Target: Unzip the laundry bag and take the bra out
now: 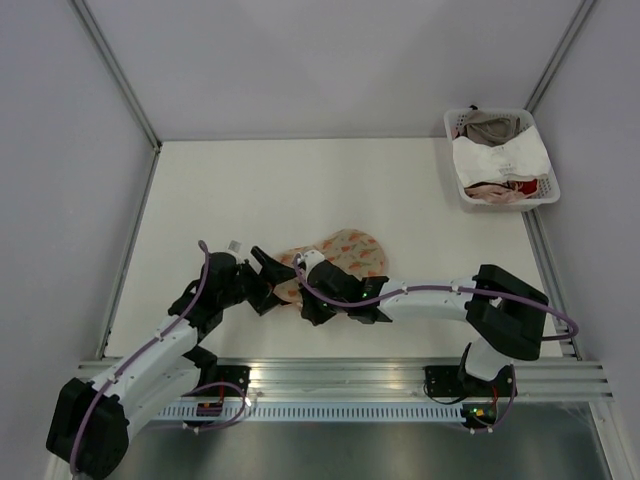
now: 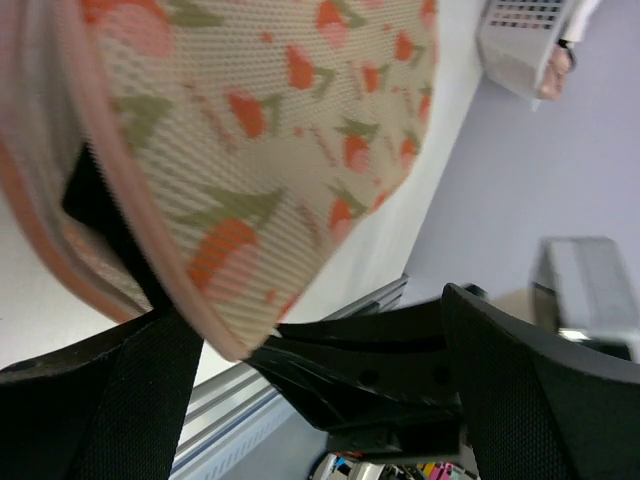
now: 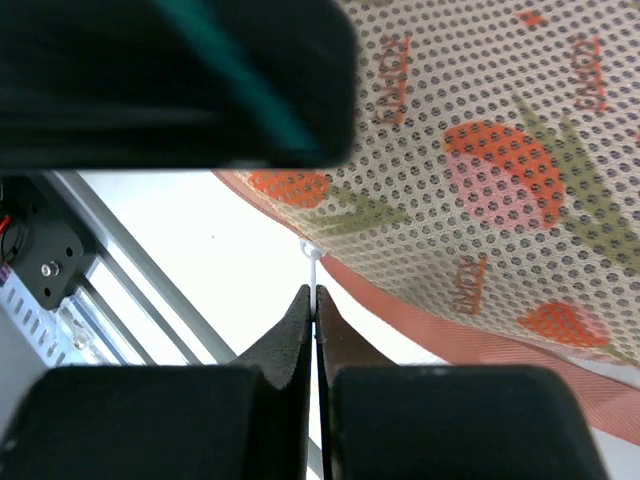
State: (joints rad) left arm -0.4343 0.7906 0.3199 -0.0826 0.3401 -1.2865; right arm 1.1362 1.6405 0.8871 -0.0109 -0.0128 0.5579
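Pale cream desk (image 1: 300, 190), matte and plain, closed in by grey walls on three sides. Carries the laundry bag (image 1: 350, 252) near its front middle: oval, cream mesh with orange-red and green print and pink edging, resting on the surface. Far beyond the laundry bag and off to its right, in the back corner, bears a white slatted basket (image 1: 510, 204), well apart from it. Just in front of the laundry bag, ends at a silver metal rail (image 1: 400, 375).

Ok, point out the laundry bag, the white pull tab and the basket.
laundry bag (image 1: 352, 252): top view, printed mesh face.
white pull tab (image 3: 313, 250): right wrist view, its looped top end.
basket (image 1: 505, 205): top view, near wall.
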